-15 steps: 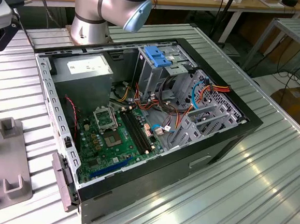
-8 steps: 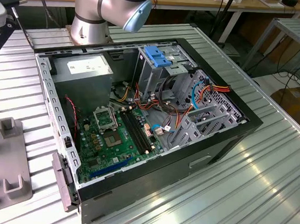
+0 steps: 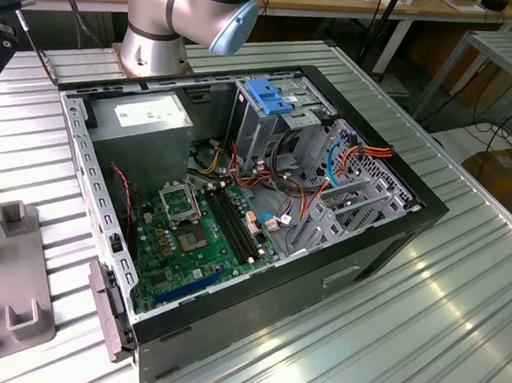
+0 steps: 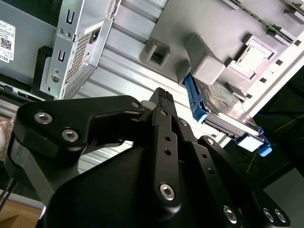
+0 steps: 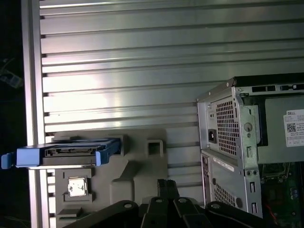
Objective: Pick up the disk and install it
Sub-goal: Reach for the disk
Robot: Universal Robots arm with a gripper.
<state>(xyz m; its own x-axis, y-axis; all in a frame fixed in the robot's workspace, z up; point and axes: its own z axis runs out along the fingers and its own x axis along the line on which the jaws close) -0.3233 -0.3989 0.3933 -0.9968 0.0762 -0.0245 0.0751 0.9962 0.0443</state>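
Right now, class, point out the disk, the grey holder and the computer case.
disk (image 5: pixel 61 153), first wrist view, its long edge
grey holder (image 5: pixel 137 180), first wrist view, its flat base
computer case (image 3: pixel 255 316), exterior view, its black side wall

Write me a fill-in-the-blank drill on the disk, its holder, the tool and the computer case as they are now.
1. The disk is edged by a ____ plastic frame.
2. It sits in a ____ holder on the slatted table.
3. The tool grips ____.
4. The computer case lies with its side ____, so the motherboard shows.

Missing words: blue; grey; nothing; open.
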